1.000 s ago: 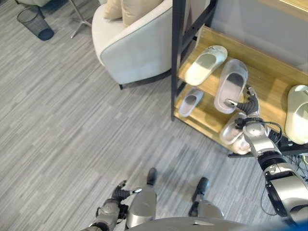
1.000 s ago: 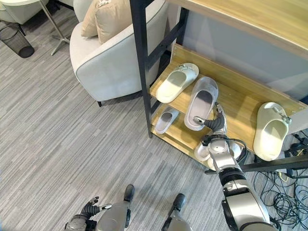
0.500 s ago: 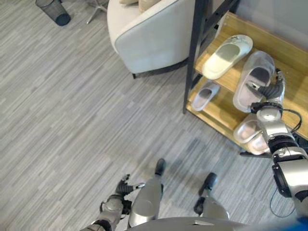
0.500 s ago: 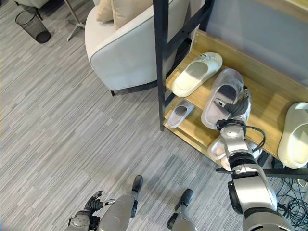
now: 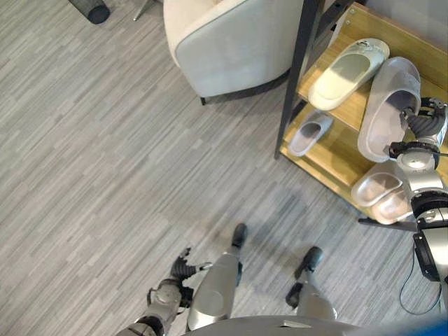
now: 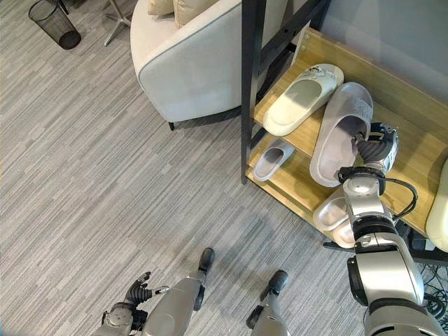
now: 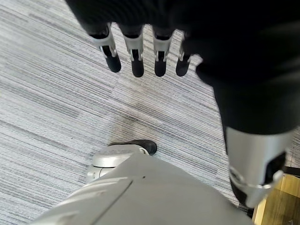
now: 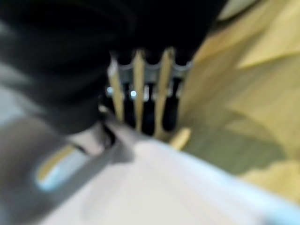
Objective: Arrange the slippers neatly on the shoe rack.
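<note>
Gripping the grey slipper (image 6: 341,133), the right hand (image 6: 375,142); left hand (image 7: 140,51) hangs slack-fingered.

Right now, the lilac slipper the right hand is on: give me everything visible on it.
The lilac slipper is a pale lilac-grey slide of smooth, moulded-looking foam or rubber, with a closed toe and open heel. It lies sole-down on the wooden upper shelf of the shoe rack, toe toward the back and heel near the front edge, angled alongside the cream slipper close to its left. The right hand has its fingers curled on the slipper's right rim; the wrist view shows the fingers down beside its edge.
</note>
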Controlling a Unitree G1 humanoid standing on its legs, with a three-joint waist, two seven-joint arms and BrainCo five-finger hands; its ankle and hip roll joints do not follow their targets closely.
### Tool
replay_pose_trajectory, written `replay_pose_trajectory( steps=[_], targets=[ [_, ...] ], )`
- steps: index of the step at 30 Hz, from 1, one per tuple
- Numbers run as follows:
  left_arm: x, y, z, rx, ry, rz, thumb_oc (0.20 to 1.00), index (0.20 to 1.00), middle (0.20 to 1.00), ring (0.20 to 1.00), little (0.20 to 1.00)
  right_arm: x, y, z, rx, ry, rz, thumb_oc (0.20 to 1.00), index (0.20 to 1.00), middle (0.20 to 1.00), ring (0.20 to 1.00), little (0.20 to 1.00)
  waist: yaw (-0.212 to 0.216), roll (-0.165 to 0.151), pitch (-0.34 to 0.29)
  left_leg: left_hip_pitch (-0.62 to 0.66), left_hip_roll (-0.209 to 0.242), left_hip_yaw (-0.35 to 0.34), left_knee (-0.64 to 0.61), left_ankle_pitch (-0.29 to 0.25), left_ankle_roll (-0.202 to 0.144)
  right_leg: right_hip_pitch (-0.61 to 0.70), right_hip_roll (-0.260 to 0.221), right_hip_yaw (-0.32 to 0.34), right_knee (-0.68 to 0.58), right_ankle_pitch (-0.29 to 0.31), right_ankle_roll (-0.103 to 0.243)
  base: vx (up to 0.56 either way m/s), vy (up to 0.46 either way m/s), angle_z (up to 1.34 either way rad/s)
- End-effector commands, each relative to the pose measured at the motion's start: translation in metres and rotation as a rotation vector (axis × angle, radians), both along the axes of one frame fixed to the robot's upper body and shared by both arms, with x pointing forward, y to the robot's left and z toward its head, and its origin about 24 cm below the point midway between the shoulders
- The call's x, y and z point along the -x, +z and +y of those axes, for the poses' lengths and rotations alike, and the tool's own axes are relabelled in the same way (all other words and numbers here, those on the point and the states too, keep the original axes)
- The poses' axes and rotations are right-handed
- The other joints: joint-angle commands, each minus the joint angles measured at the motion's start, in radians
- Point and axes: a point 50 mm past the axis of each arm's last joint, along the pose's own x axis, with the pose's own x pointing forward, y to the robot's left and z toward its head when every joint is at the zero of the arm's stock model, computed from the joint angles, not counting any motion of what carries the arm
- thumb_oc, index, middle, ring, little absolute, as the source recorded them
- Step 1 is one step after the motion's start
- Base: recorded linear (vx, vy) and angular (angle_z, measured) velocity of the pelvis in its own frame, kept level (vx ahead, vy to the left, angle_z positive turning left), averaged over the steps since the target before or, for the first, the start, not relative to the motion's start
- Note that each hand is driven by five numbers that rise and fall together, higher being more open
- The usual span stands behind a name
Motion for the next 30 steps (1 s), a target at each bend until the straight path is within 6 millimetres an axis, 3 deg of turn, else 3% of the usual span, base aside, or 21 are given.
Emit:
replay_pose_trajectory(
  steps=[1,8,12,14,17,20,21,26,30],
  targets=[
    [0.001,-0.001,-0.014,-0.005,-0.063,-0.010,1.000,1.000,1.000,1.000,1.000,0.001,0.013,0.000,0.083,-0.001,-0.042,0.200,0.200,0.200,0.200,0.200,0.009,0.000,-0.028,-0.031,0.014,-0.026,-0.136,0.094,-0.054,0.158,-0.067,0.018,0.039,-0.057,0.131,0.00,0.000,0.00],
    [-0.009,0.004,-0.015,-0.003,-0.046,-0.057,1.000,1.000,1.000,1.000,1.000,0.014,-0.006,0.015,0.141,-0.011,-0.094,0.200,0.200,0.200,0.200,0.200,-0.021,-0.002,-0.025,-0.021,0.018,-0.026,-0.127,0.081,-0.050,0.161,-0.068,0.030,0.045,-0.067,0.129,0.00,0.000,0.00],
    [-0.013,0.009,-0.013,-0.012,-0.038,-0.095,1.000,1.000,1.000,1.000,1.000,0.037,-0.041,0.027,0.164,-0.006,-0.050,0.200,0.200,0.200,0.200,0.200,-0.051,0.000,-0.017,-0.008,0.027,-0.022,-0.105,0.065,-0.046,0.168,-0.067,0.047,0.059,-0.078,0.123,-0.01,-0.008,-0.01],
    [-0.012,0.009,-0.013,-0.013,-0.039,-0.095,1.000,1.000,1.000,1.000,1.000,0.042,-0.048,0.030,0.151,0.001,-0.045,0.200,0.200,0.200,0.200,0.200,-0.055,-0.003,-0.017,-0.005,0.028,-0.021,-0.098,0.059,-0.045,0.171,-0.067,0.050,0.064,-0.081,0.122,-0.02,-0.016,-0.04],
    [-0.015,0.010,-0.008,-0.023,-0.017,-0.098,1.000,1.000,1.000,1.000,1.000,0.060,-0.080,0.041,0.125,0.038,0.030,0.200,0.200,0.200,0.200,0.200,-0.087,-0.011,-0.016,-0.001,0.035,-0.017,-0.059,0.040,-0.036,0.176,-0.066,0.066,0.079,-0.096,0.113,-0.03,-0.010,-0.10],
    [-0.015,0.011,-0.006,-0.015,0.002,-0.106,1.000,1.000,1.000,1.000,1.000,0.069,-0.091,0.048,0.110,0.062,0.044,0.200,0.200,0.200,0.200,0.200,-0.099,-0.014,-0.017,0.002,0.040,-0.011,-0.041,0.028,-0.030,0.176,-0.062,0.079,0.085,-0.102,0.108,-0.02,-0.009,-0.19],
    [-0.013,0.012,-0.002,-0.002,0.046,-0.112,1.000,1.000,1.000,1.000,1.000,0.078,-0.100,0.065,0.078,0.145,0.039,0.200,0.200,0.200,0.200,0.200,-0.117,-0.018,-0.012,0.015,0.053,0.000,-0.015,0.012,-0.030,0.184,-0.054,0.095,0.098,-0.119,0.100,-0.03,0.009,-0.20],
    [-0.016,0.014,0.007,0.014,0.123,-0.125,1.000,1.000,1.000,1.000,1.000,0.091,-0.114,0.081,0.034,0.253,0.077,0.200,0.200,0.200,0.200,0.200,-0.136,-0.027,-0.010,0.011,0.057,0.006,0.012,0.009,-0.031,0.178,-0.049,0.108,0.115,-0.129,0.092,-0.03,-0.007,-0.21],
    [-0.035,0.031,0.025,0.090,0.318,-0.256,1.000,1.000,1.000,1.000,1.000,0.105,-0.122,0.100,0.020,0.363,0.095,0.200,0.200,0.200,0.200,0.200,-0.163,-0.033,0.025,-0.036,0.063,0.010,0.098,-0.014,-0.037,0.110,-0.041,0.145,0.213,-0.175,0.068,-0.13,-0.006,-0.11]
  ],
)
